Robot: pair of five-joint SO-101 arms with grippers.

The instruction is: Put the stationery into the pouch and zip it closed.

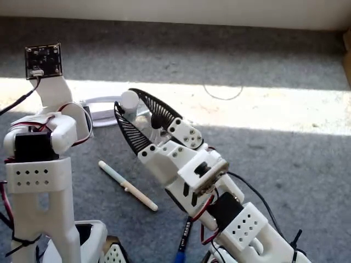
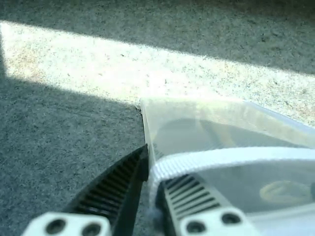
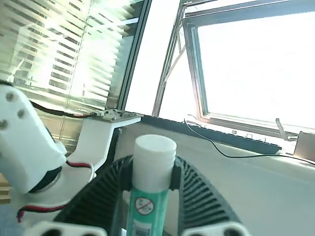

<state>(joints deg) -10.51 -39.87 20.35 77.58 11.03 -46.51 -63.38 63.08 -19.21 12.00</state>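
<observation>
The left gripper (image 2: 150, 160) was closed on the pouch (image 2: 221, 142). Its two black fingers (image 2: 115, 189) pinched one corner, with the white zip band (image 2: 231, 157) running in between them. The pouch was clear and lay on the grey surface (image 2: 64, 123), partly in a sunlit strip and partly in shade. Whether its zip was open could not be told. In the high view the pouch lay just beyond the left arm (image 1: 41, 159), which hid part of it.

The right gripper (image 1: 124, 98) was clamped on a glue stick (image 3: 150, 189), gripping the lower part of its white cap (image 3: 155, 147). In the high view the cap sat just beside the pouch, at the end away from the left arm. Whether it touched the pouch could not be told. In the right wrist view the stick pointed up towards a window (image 3: 256, 64).

A pale pen (image 1: 127, 186) lay flat on the surface near the pouch, on the side towards the arm bases and between the two arms, apart from both grippers. A second pen (image 1: 184, 241), dark with a blue end, lay farther from the pouch, with part of it hidden under the right arm (image 1: 219, 197).
</observation>
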